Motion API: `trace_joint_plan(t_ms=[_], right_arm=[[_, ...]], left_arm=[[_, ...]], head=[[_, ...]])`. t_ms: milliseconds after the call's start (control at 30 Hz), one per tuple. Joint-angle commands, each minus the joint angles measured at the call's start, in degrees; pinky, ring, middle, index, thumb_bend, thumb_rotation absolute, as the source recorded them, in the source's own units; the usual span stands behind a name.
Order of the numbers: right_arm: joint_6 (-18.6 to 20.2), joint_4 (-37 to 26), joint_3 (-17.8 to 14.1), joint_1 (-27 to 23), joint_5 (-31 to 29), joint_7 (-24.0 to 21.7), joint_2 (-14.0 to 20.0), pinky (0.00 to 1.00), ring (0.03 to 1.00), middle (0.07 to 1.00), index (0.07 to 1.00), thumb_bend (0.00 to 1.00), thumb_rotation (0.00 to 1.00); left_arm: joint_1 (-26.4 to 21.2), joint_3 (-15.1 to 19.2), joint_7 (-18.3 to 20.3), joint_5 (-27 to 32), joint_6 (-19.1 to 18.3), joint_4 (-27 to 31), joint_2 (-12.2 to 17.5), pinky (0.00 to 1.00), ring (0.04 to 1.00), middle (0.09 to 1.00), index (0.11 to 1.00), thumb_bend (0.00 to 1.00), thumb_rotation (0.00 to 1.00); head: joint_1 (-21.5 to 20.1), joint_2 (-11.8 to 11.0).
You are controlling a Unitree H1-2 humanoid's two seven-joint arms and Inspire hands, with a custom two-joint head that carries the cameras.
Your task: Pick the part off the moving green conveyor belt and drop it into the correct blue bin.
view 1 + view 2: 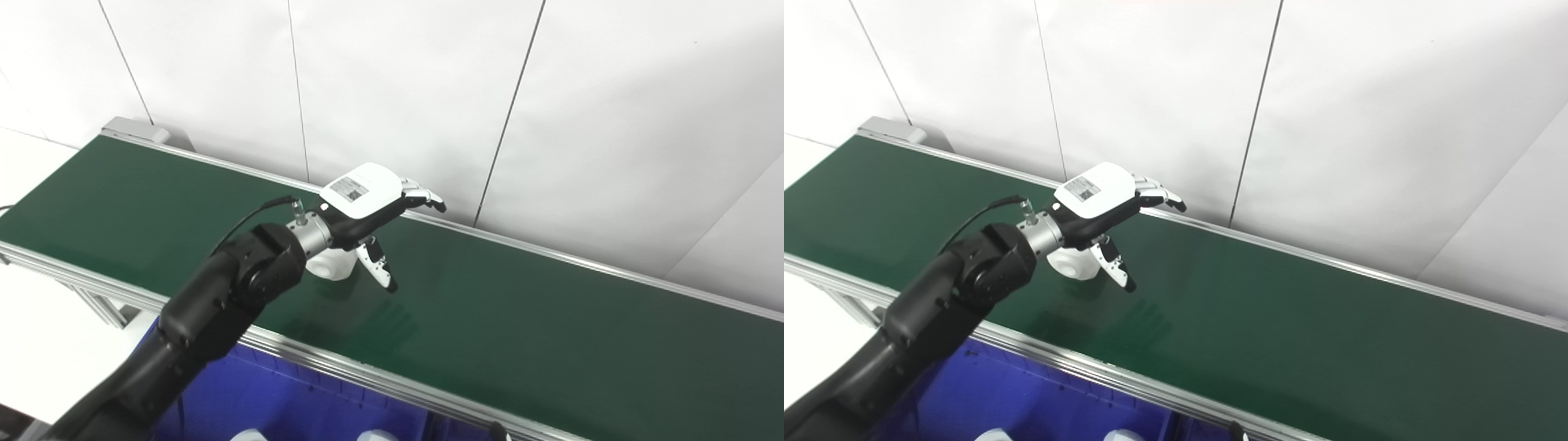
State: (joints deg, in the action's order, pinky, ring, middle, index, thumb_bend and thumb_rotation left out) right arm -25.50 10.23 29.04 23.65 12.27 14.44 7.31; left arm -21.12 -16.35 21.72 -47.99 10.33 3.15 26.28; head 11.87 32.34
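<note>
A white rounded part (331, 265) lies on the green conveyor belt (520, 318), partly hidden under my left hand; it also shows in the right eye view (1070, 264). My left hand (367, 208) hovers above the belt just over and to the right of the part, palm down, fingers spread toward the far rail, thumb hanging down beside the part. It holds nothing. A blue bin (269, 398) sits below the belt's near rail. Only a fingertip of my right hand is in view, at the bottom edge.
Two white parts (376, 435) peek up at the bin's bottom edge. An aluminium rail (343, 361) runs along the belt's near side. A white panelled wall (429, 92) stands right behind the far rail.
</note>
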Motion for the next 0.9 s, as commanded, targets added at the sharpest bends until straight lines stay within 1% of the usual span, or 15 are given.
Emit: trace_joint_plan(t_ms=[0,100,200,300,333,433,500,633,733,767,867], right_arm=[[-1.4,-1.1,0.4,0.3,0.2,0.0,-1.0,0.88,0.9,0.972,0.986,0.78,1.0],[-1.4,-1.1,0.3,0.4,0.4,-0.1,-1.0,0.88,0.898,0.971,0.987,0.78,1.0],[-1.4,-1.4,0.1,0.6,0.6,-0.1,-1.1,0.87,0.893,0.97,0.986,0.8,1.0],[-1.4,-1.7,0.0,0.8,0.8,-0.4,-1.1,0.88,0.896,0.971,0.984,0.8,1.0],[-1.4,-1.7,-0.1,0.9,0.9,-0.4,-1.1,0.88,0.896,0.971,0.984,0.79,1.0],[-1.4,-1.9,-0.3,1.1,0.8,-0.7,-1.2,0.88,0.891,0.968,0.984,0.8,1.0],[-1.4,-2.2,-0.3,1.3,0.7,-0.8,-1.2,0.9,0.893,0.967,0.986,0.8,1.0],[-1.4,-2.2,-0.3,1.4,0.7,-0.7,-1.2,0.88,0.887,0.966,0.986,0.79,1.0],[-1.4,-2.4,-0.3,1.5,0.7,-0.6,-1.2,0.88,0.886,0.963,0.985,0.79,1.0],[-1.4,-2.4,-0.3,1.5,0.8,-0.6,-1.3,0.88,0.885,0.963,0.984,0.8,1.0],[-1.4,-2.3,-0.3,1.5,0.7,-0.8,-1.3,0.88,0.883,0.966,0.985,0.8,1.0]], left_arm=[[-3.3,-0.5,1.5,-0.2,0.2,-0.1,1.9,0.78,0.815,0.808,0.808,0.98,0.19],[-4.2,-1.9,3.8,0.0,0.2,-1.9,3.0,0.79,0.822,0.814,0.806,0.97,0.17],[-4.6,-2.8,5.3,-0.3,0.3,-3.0,3.6,0.8,0.827,0.815,0.806,0.96,0.18],[-4.6,-3.3,5.4,-1.0,0.1,-4.1,3.9,0.8,0.83,0.819,0.811,0.98,0.19],[-4.4,-3.4,4.5,-1.6,0.1,-4.5,3.9,0.79,0.828,0.817,0.809,0.98,0.19],[-3.5,-3.4,1.7,-5.4,-1.6,-5.2,3.2,0.79,0.831,0.822,0.81,1.0,0.23],[-2.9,-3.4,0.5,-6.9,-2.6,-5.6,2.6,0.79,0.838,0.827,0.814,0.99,0.24],[-2.1,-3.6,-2.0,-9.7,-4.4,-6.3,1.7,0.8,0.846,0.832,0.821,0.99,0.24],[-1.4,-3.8,-6.8,-12.9,-5.4,-7.6,0.8,0.78,0.833,0.821,0.819,0.99,0.23],[-1.0,-3.9,-9.5,-14.4,-6.1,-8.3,0.2,0.77,0.829,0.819,0.819,0.99,0.22],[-0.2,-4.1,-15.7,-17.2,-7.3,-10.0,-1.2,0.76,0.818,0.813,0.816,0.98,0.21]], head=[[-0.1,0.1],[-0.1,0.1],[-0.3,0.3],[-0.3,0.3],[-0.3,0.3],[-0.5,0.5],[-0.5,0.5],[-0.6,0.6],[-0.8,0.5],[-1.0,0.4],[-1.0,0.4]])
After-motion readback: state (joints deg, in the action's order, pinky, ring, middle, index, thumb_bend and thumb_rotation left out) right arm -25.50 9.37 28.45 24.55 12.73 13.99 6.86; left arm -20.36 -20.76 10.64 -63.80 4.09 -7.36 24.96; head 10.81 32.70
